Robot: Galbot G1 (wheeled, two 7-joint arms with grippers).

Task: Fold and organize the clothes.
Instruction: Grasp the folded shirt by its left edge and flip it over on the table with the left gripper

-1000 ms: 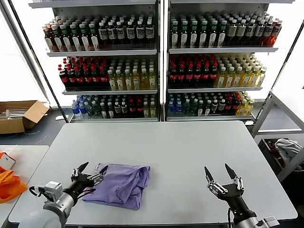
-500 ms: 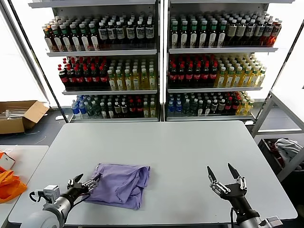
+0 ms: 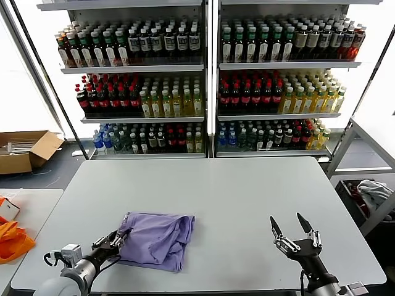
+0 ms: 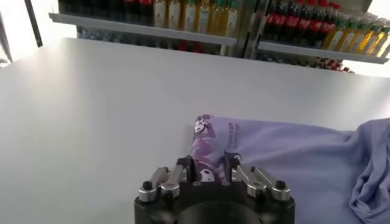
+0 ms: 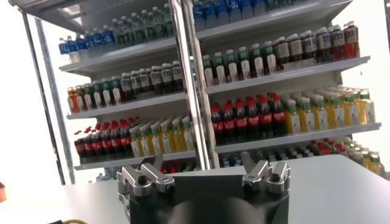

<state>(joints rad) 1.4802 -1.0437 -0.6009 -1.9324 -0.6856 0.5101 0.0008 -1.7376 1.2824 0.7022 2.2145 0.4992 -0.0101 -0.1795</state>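
Lavender T-shirt (image 3: 155,238), thin, limp and light, lies crumpled on the grey table (image 3: 247,191) near its front-left edge; left gripper (image 4: 207,171) is closing on its printed corner, a sensible spot to hold, while right gripper (image 3: 295,230) hovers with jaws apart.

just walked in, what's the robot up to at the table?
It is working on a lavender T-shirt that lies crumpled on the grey table. The left gripper is down at the shirt's near left edge, its fingers closing on a fold of fabric bearing a darker purple print. The right gripper hovers open over the bare right side of the table, away from the shirt. No tidy fold yet.
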